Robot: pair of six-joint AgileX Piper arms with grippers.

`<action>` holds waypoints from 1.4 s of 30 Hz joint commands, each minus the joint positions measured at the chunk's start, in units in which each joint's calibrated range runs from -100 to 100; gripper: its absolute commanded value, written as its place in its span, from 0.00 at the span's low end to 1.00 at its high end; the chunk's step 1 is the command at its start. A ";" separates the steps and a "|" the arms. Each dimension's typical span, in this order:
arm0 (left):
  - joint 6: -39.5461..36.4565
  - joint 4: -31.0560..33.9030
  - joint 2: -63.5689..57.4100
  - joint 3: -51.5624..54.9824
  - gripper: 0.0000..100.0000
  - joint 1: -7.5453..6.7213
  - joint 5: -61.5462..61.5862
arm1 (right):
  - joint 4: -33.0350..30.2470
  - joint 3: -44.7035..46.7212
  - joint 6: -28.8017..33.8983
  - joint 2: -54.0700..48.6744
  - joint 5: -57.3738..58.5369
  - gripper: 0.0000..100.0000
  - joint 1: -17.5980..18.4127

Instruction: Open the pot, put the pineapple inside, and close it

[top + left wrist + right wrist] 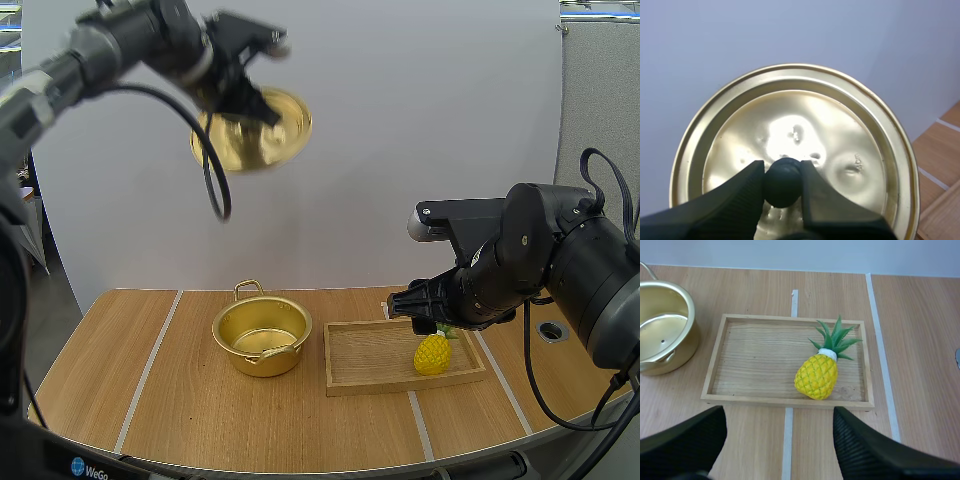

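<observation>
High above the table's left side, my left gripper (243,103) is shut on the black knob (782,181) of the golden lid (262,130), which hangs tilted in the air. The golden pot (261,334) stands open and empty on the table. A small yellow pineapple (432,354) with green leaves lies in the right part of the wooden tray (370,378). My right gripper (425,318) hovers open above the tray, over the pineapple (816,375), its fingers (865,450) wide apart and touching nothing.
The wooden tray (715,357) sits just right of the pot (662,335). White tape lines (148,368) cross the wooden tabletop. A round hole (551,328) is set in the table at the far right, near the edge.
</observation>
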 commanded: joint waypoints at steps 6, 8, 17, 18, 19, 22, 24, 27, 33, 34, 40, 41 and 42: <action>-2.00 0.07 -1.09 -16.86 0.00 -0.22 0.45 | -0.55 -0.30 -0.03 -0.11 -0.46 1.00 -0.22; -2.00 0.07 -1.09 -19.76 0.00 -0.22 -2.03 | -0.55 -0.30 -0.03 -0.11 -0.46 1.00 -0.22; -2.00 0.36 -2.82 -24.63 0.00 -0.22 -22.46 | -0.55 -0.30 -0.03 -0.11 -0.46 1.00 -0.22; -2.00 0.36 -3.09 -24.63 0.00 -0.22 -24.22 | -0.55 -0.30 -0.03 -0.11 -0.46 1.00 -0.22; -2.00 0.36 -3.31 -24.63 0.00 -0.22 -25.37 | -0.55 -0.30 -0.03 -0.11 -0.46 1.00 -0.22; -2.00 0.36 -3.54 -24.63 0.00 -0.22 -27.07 | -0.55 -0.30 -0.03 -0.11 -0.46 1.00 -0.22; -2.00 0.36 -3.54 -24.63 0.00 -0.22 -27.28 | 0.22 -0.30 -0.03 -0.11 -0.46 1.00 -0.22; -2.00 0.36 -3.54 -24.63 0.00 -0.22 -27.28 | 1.32 -0.30 -0.03 -0.11 -3.03 1.00 -0.22; -2.00 0.36 -3.54 -24.63 0.00 -0.22 -27.28 | 0.49 -0.30 7.54 0.03 -2.89 1.00 -0.22; -2.00 0.36 -3.54 -24.63 0.00 -0.22 -27.28 | 0.13 -0.30 8.59 0.51 -3.04 1.00 -0.22; -2.00 0.36 -3.54 -24.63 0.00 -0.22 -27.28 | -5.52 -0.30 18.31 10.25 -4.61 1.00 -0.22; -2.00 0.36 -3.54 -24.63 0.00 -0.22 -27.28 | -7.29 -0.30 20.38 12.25 -5.06 1.00 -0.22; -2.00 0.36 -3.54 -24.63 0.00 -0.22 -27.28 | -8.93 -0.30 22.84 14.90 -5.88 1.00 -0.22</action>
